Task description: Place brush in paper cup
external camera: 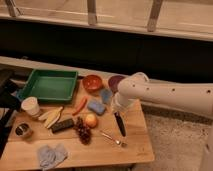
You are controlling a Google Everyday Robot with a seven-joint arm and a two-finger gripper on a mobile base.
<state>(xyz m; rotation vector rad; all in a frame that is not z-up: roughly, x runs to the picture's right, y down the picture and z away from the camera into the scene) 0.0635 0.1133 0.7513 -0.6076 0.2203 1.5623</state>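
The brush [120, 126], slim with a black handle, is held in my gripper above the wooden table [137, 147] right of centre, pointing toward the front edge. Its upper end disappears under my gripper [118, 110], which reaches down from the white arm coming in from the right and is shut on that end. The paper cup [31, 106] stands upright at the table's left side, in front of the green tray, well away from the gripper.
A green tray [50, 85] sits at the back left, with an orange bowl [92, 82] and a purple bowl [115, 82] behind the gripper. Blue sponges [96, 106], an orange fruit [90, 120], grapes [82, 131], a metal utensil [112, 138], a metal tin [22, 130] and a grey cloth [51, 154] lie around.
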